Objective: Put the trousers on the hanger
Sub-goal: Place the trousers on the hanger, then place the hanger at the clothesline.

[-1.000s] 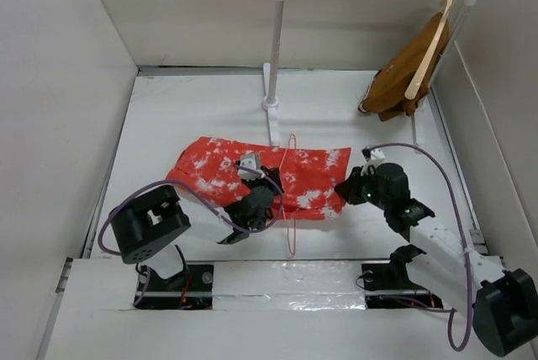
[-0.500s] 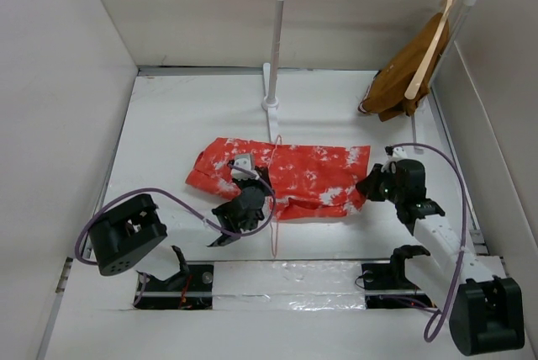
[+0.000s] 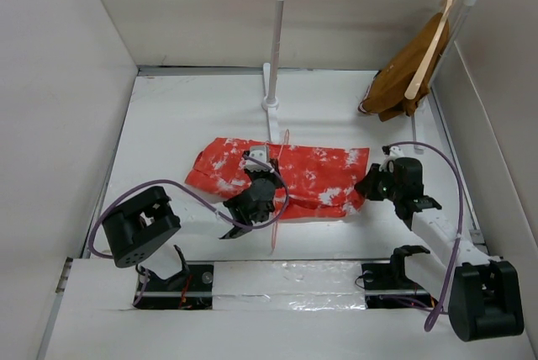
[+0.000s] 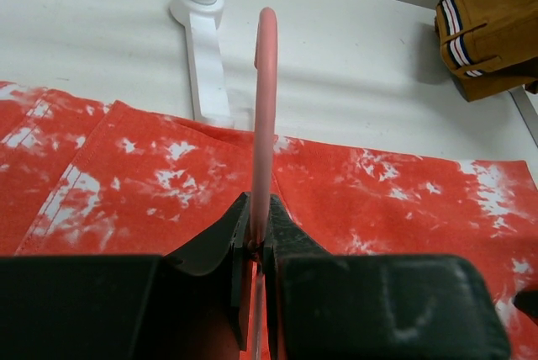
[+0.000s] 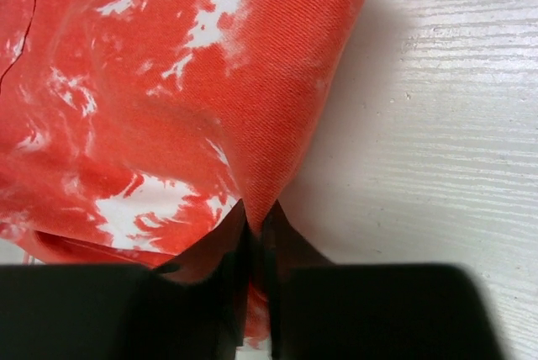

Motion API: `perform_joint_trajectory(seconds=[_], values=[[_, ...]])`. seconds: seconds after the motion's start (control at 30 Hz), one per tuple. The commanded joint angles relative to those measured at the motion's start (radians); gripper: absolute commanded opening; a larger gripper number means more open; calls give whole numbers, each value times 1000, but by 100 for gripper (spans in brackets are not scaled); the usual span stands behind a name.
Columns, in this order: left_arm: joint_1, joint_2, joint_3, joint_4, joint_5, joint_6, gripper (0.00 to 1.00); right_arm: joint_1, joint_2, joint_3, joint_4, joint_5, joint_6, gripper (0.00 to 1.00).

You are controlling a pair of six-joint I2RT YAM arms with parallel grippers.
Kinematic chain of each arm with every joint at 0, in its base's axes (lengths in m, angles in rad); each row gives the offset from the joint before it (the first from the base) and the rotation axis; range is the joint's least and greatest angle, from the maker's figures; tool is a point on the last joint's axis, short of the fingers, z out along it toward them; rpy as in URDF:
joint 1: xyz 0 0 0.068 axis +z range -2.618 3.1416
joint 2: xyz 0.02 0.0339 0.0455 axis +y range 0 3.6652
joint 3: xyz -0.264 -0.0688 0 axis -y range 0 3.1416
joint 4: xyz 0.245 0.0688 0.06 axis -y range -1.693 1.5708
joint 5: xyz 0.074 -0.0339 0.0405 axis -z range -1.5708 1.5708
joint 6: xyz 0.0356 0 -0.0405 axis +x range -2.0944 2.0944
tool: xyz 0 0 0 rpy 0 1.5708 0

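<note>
The orange-red trousers [image 3: 311,177] with white splotches lie folded across the table's middle. The pale-pink hanger [image 3: 280,200] stands across them, running from the rack foot toward the near edge. My left gripper [image 3: 259,185] is shut on the hanger's rod [image 4: 262,124] over the trousers [image 4: 126,183]. My right gripper [image 3: 367,182] is shut on the trousers' right edge [image 5: 277,124] and holds it pinched just above the table.
A white garment rack [image 3: 276,49] stands at the back, its foot [image 4: 202,49] just beyond the trousers. A mustard-brown garment [image 3: 403,78] hangs on a wooden hanger at the rack's right end; it also shows in the left wrist view [image 4: 487,28]. White walls enclose the table.
The trousers were pulled to the right by my right gripper, then held. My left gripper shifted with the hanger, ending slightly right and further back over the cloth.
</note>
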Motion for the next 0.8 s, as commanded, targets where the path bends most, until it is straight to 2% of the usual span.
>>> perform_joint_trajectory(seconds=[0.0, 0.07, 0.1, 0.2, 0.3, 0.37, 0.47, 0.5, 0.53, 0.6, 0.63, 0.67, 0.7, 0.73, 0.77], values=[[-13, -31, 73, 137, -29, 48, 0, -5, -33, 41, 47, -9, -16, 19], [-26, -67, 84, 132, -43, 94, 0, -5, -61, 58, -2, -18, -21, 35], [-37, -99, 98, 126, -51, 112, 0, -5, -78, 95, -29, -27, -25, 51], [-51, -159, 125, 76, -46, 158, 0, 26, -193, 172, -161, -44, -44, 73], [-51, -250, 162, -39, -12, 155, 0, 81, -312, 268, -244, -39, -26, 75], [-51, -302, 194, -156, 6, 145, 0, 124, -362, 290, -225, -75, 38, 68], [-60, -331, 294, -370, -1, 91, 0, 248, -359, 267, -104, -119, 161, 7], [-60, -334, 352, -421, 3, 80, 0, 289, -350, 269, -74, -112, 184, 0], [-60, -347, 372, -475, 11, 77, 0, 384, -336, 275, -30, -74, 200, 0], [-60, -359, 410, -493, 31, 85, 0, 483, -296, 322, -16, -8, 226, 0], [-60, -359, 424, -522, 26, 88, 0, 577, -284, 342, -2, 64, 229, 6], [-60, -356, 432, -524, 17, 89, 0, 621, -273, 359, 9, 104, 237, 17], [-60, -351, 434, -520, 17, 82, 0, 696, -249, 383, 30, 170, 247, 41], [-60, -348, 434, -514, 23, 82, 0, 696, -233, 391, 67, 195, 248, 50], [-60, -345, 432, -507, 41, 70, 0, 760, -215, 394, 87, 219, 260, 57]])
